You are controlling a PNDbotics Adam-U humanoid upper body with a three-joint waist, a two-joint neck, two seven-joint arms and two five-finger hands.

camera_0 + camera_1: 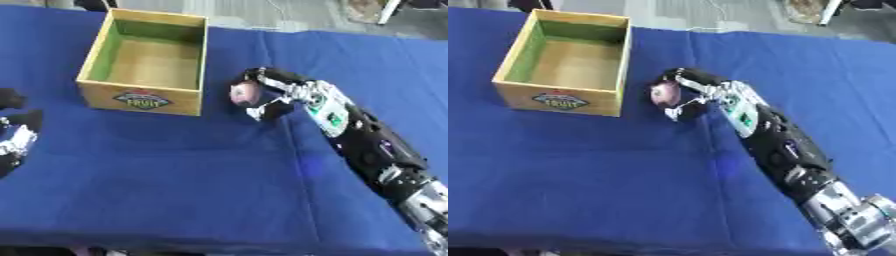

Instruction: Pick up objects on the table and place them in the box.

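A wooden box [144,97] with a green inner wall and a fruit label on its front stands on the blue table at the upper left; nothing shows inside it. Just right of the box, my right hand [278,95] has its fingers and thumb curled round a small pinkish round object [242,93]. The arm comes in from the lower right. My left hand [16,137] shows at the left edge of the left eye view, raised above the table, with its fingers relaxed and holding nothing.
A blue cloth covers the table [175,175], with a fold running down its middle right. Beyond the far edge lies a grey floor with furniture legs.
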